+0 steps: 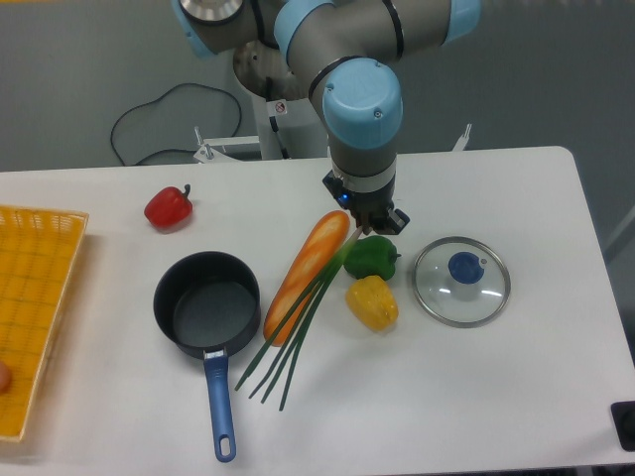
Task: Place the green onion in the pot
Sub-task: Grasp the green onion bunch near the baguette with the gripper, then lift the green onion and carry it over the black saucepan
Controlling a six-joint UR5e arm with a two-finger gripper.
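The green onion hangs slanted from my gripper above the middle of the table. Its dark stalks fan out towards the front left, and its pale end runs up under my gripper. The gripper points down over that pale end with its fingers close together on it. The stalks hang in the air over the right side of a bread loaf. The pot, dark with a long blue handle, stands empty to the left of the loaf, well left of and nearer the front than the gripper.
A green bell pepper and a yellow pepper sit just below and right of the gripper. A glass lid with a blue knob lies to the right. A red pepper is at the back left. A yellow basket stands at the left edge.
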